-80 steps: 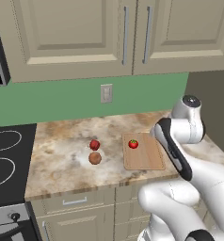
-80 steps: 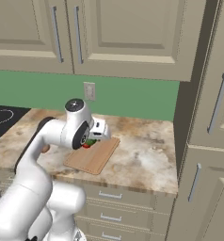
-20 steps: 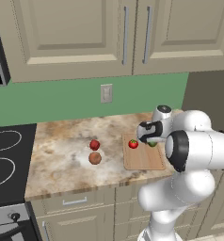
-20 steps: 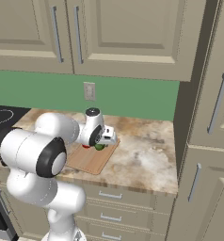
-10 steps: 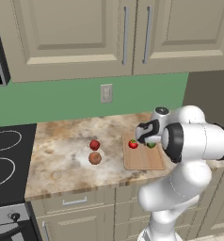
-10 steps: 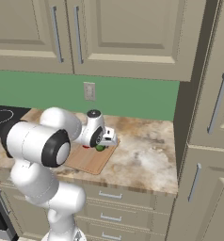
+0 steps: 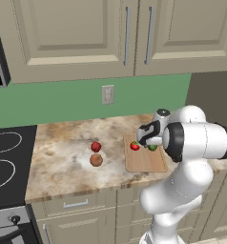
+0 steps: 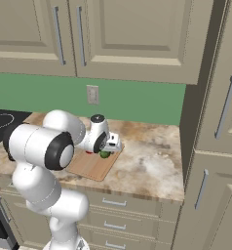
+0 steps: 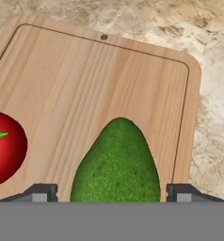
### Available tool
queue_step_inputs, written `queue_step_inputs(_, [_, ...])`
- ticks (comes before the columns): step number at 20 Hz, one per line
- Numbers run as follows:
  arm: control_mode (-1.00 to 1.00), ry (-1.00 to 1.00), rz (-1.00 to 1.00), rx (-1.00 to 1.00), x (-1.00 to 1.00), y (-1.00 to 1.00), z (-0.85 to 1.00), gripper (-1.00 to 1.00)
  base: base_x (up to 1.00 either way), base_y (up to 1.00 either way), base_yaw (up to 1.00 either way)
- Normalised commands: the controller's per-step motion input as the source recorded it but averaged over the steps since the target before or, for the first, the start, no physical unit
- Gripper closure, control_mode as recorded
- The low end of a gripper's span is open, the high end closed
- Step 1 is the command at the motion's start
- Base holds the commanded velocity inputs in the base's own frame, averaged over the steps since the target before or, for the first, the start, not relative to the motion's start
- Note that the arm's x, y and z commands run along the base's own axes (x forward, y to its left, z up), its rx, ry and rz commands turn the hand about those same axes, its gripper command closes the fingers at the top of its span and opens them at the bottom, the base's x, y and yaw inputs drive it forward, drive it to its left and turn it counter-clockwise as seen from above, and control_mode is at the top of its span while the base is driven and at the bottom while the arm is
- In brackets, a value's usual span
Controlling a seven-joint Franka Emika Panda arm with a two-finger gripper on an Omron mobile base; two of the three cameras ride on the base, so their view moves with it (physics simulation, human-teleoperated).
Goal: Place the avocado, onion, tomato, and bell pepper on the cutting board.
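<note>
My claw point(image 9: 112, 193) is apart, astride the avocado point(image 9: 116, 162) on the cutting board point(image 9: 62, 84). Avo's long axis runs bottom-to-top of hand view; tomato point(image 9: 5, 148) lower left. Next targets, onion point(image 7: 96, 160) & bell pepper point(image 7: 96, 146), lie frame-left on counter point(image 7: 63, 157).

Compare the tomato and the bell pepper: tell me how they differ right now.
Place: the tomato lies on the cutting board; the bell pepper sits off it, on the counter beside the onion.
Look: the tomato is brighter red with a green leafy top; the bell pepper is deeper red, no green visible.
Both are small, red and ungripped.
</note>
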Motion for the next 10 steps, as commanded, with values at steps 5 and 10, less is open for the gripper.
queue_step_inputs(5, [-1.0,0.0,0.0,0.0,0.0,0.0,0.0,-1.0,0.0,0.0,0.0])
queue_step_inputs(10, [-1.0,0.0,0.0,0.0,0.0,0.0,0.17,-1.0,0.0,0.0,0.0])
